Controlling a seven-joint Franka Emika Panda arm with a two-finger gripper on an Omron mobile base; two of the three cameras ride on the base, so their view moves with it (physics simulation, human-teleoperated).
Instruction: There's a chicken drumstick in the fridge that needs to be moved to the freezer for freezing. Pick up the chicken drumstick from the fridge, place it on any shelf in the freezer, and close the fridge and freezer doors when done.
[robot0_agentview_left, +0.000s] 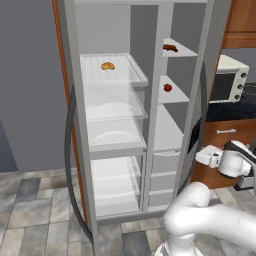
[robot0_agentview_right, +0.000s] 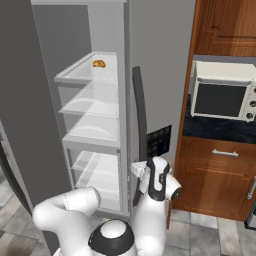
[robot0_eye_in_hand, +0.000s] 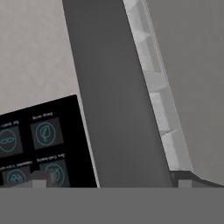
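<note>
A golden-brown piece that looks like bread or a pastry lies on the top shelf of the left compartment, which is open. The right compartment (robot0_agentview_left: 172, 125) also stands open. I see its door (robot0_agentview_left: 207, 75) edge-on in the left base view, and its outer face (robot0_agentview_right: 160, 75) in the right base view. My gripper (robot0_agentview_left: 198, 155) (robot0_agentview_right: 138, 170) (robot0_eye_in_hand: 113, 179) is low against that door's outer face. It is open, and the dark vertical door handle (robot0_eye_in_hand: 113, 96) (robot0_agentview_right: 141, 120) runs between its spread fingertips (robot0_eye_in_hand: 39, 177).
A dark brown item (robot0_agentview_left: 170, 48) and a small red one (robot0_agentview_left: 167, 87) rest on the right compartment's shelves. A black dispenser panel (robot0_eye_in_hand: 35, 140) (robot0_agentview_right: 160, 141) sits beside the handle. A toaster oven (robot0_agentview_right: 222, 95) on a dark counter and wooden cabinets (robot0_agentview_right: 220, 175) stand close on the right.
</note>
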